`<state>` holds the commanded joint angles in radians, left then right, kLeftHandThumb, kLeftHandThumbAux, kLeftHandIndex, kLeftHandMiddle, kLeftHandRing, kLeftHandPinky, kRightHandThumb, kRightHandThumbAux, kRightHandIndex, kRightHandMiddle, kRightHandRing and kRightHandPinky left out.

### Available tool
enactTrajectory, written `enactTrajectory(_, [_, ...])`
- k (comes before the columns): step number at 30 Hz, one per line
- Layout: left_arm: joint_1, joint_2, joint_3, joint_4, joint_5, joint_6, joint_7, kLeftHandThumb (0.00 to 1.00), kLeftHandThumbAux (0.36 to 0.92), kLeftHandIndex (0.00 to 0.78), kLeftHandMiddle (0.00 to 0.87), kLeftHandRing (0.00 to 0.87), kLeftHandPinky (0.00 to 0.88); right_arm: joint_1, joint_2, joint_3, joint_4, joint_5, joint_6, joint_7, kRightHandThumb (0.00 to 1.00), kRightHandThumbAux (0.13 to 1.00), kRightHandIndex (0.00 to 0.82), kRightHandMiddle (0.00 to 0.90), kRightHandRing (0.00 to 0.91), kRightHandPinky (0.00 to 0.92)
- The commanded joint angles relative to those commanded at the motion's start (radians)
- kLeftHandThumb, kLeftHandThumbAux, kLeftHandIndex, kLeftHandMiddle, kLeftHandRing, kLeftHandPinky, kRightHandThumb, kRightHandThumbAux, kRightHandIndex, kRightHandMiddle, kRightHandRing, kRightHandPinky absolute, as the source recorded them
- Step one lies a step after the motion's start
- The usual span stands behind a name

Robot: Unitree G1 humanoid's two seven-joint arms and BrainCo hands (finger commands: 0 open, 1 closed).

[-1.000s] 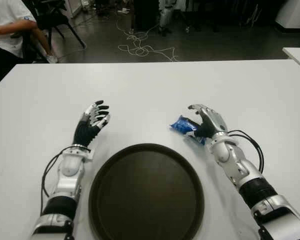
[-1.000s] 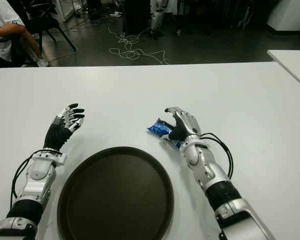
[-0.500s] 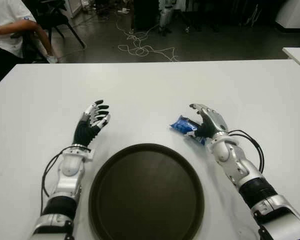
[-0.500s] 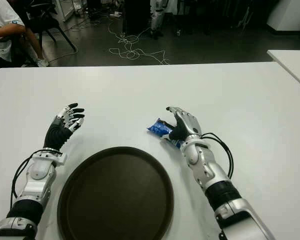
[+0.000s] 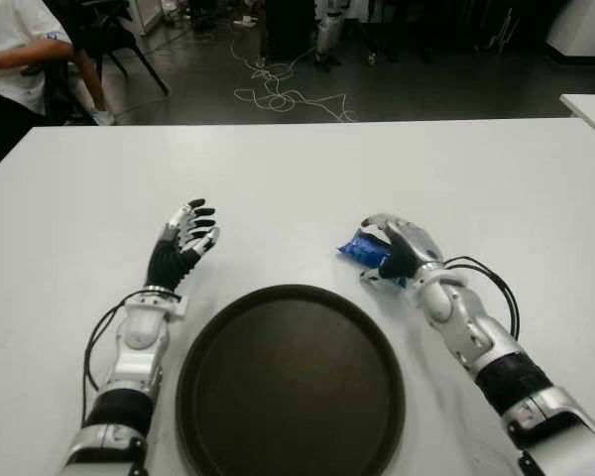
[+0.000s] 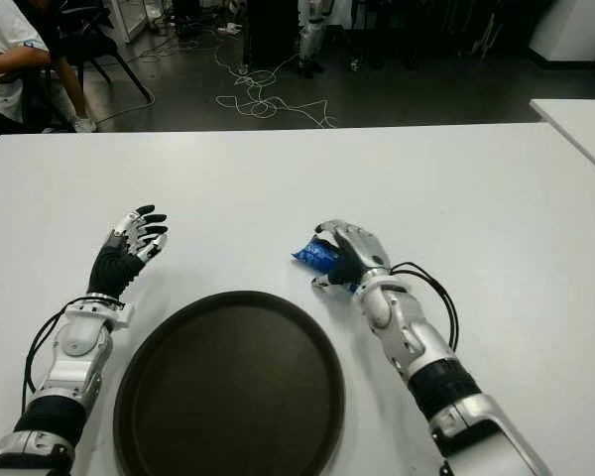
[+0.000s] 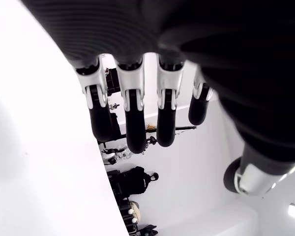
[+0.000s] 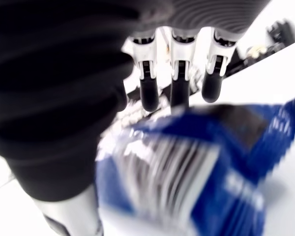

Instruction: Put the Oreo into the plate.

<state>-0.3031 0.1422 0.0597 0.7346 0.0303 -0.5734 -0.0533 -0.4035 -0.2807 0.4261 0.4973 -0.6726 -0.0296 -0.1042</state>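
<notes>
One Oreo (image 5: 362,248) pack on table (image 5: 297,169), just beyond plate (image 5: 291,382) rim. Right hand (image 5: 395,250) fingers curling over it, grip unconfirmed. Left hand (image 5: 183,238) open, idle. Advice: close fully before lifting.

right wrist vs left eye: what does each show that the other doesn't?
Only the right wrist view: a close look at the Oreo pack, with the wrapper's print right under the right hand's fingers.
Only the left eye view: the dark plate, the left hand open beside it on its left, the table, a seated person.
Both: the right hand curling over the blue pack.
</notes>
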Motion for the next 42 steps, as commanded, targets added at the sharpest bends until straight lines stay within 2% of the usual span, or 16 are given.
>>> enactTrajectory(2, [-0.003, -0.001, 0.000, 0.007, 0.002, -0.006, 0.004, 0.081, 0.568, 0.155, 0.236, 0.239, 0.231, 0.005, -0.006, 0.015, -0.014, -0.024, 0.004, 0.002, 0.000, 0.905, 0.289, 0.230, 0.219, 0.183])
enactTrajectory(4, [-0.011, -0.004, 0.000, 0.020, 0.005, -0.012, 0.011, 0.082, 0.584, 0.158, 0.240, 0.241, 0.233, 0.010, -0.011, 0.032, -0.027, -0.050, 0.014, -0.002, 0.000, 0.900, 0.353, 0.299, 0.271, 0.123])
enactTrajectory(8, [-0.013, -0.006, -0.001, 0.024, 0.005, -0.015, 0.014, 0.081, 0.600, 0.157, 0.241, 0.243, 0.232, 0.019, -0.011, 0.045, -0.041, -0.069, 0.026, -0.003, 0.000, 0.899, 0.402, 0.356, 0.307, 0.091])
enactTrajectory(13, [-0.014, -0.008, -0.003, 0.028, 0.006, -0.018, 0.016, 0.077, 0.607, 0.155, 0.247, 0.246, 0.219, 0.022, -0.014, 0.065, -0.044, -0.097, 0.036, -0.003, 0.002, 0.900, 0.425, 0.404, 0.361, 0.217])
enactTrajectory(14, [-0.015, -0.009, -0.003, 0.029, 0.007, -0.021, 0.016, 0.076, 0.608, 0.159, 0.254, 0.253, 0.223, 0.022, -0.014, 0.071, -0.042, -0.103, 0.037, -0.003, 0.023, 0.900, 0.433, 0.424, 0.389, 0.283])
enactTrajectory(16, [-0.015, -0.010, -0.003, 0.031, 0.009, -0.028, 0.018, 0.073, 0.610, 0.164, 0.262, 0.259, 0.228, 0.024, -0.016, 0.085, -0.037, -0.117, 0.034, -0.006, 0.059, 0.898, 0.445, 0.449, 0.425, 0.360])
enactTrajectory(19, [-0.018, -0.010, -0.003, 0.037, 0.011, -0.034, 0.020, 0.067, 0.617, 0.167, 0.269, 0.263, 0.232, 0.021, -0.019, 0.097, -0.028, -0.127, 0.030, -0.002, 0.095, 0.896, 0.457, 0.475, 0.457, 0.423])
enactTrajectory(26, [-0.018, -0.008, -0.001, 0.042, 0.007, -0.044, 0.008, 0.036, 0.624, 0.160, 0.262, 0.254, 0.230, 0.004, -0.027, 0.138, -0.003, -0.155, 0.039, 0.037, 0.110, 0.889, 0.465, 0.501, 0.490, 0.458])
enactTrajectory(36, [-0.004, -0.004, 0.004, 0.016, -0.001, -0.035, -0.003, 0.040, 0.630, 0.170, 0.261, 0.248, 0.223, 0.002, -0.011, 0.142, 0.038, -0.148, 0.036, -0.006, 0.128, 0.877, 0.475, 0.532, 0.526, 0.495])
enactTrajectory(39, [0.000, -0.005, 0.008, 0.008, -0.004, -0.030, -0.001, 0.048, 0.653, 0.169, 0.262, 0.251, 0.234, 0.002, -0.001, 0.142, 0.053, -0.145, 0.037, -0.022, 0.133, 0.872, 0.475, 0.537, 0.531, 0.493])
enactTrajectory(40, [0.001, -0.006, 0.009, 0.005, -0.005, -0.028, 0.000, 0.053, 0.653, 0.167, 0.259, 0.250, 0.235, 0.002, 0.001, 0.142, 0.054, -0.146, 0.039, -0.025, 0.329, 0.823, 0.456, 0.536, 0.530, 0.491])
enactTrajectory(42, [0.005, -0.006, 0.011, -0.003, -0.007, -0.021, 0.000, 0.062, 0.651, 0.166, 0.253, 0.247, 0.233, 0.003, 0.004, 0.144, 0.053, -0.149, 0.043, -0.028, 0.499, 0.781, 0.439, 0.534, 0.528, 0.490])
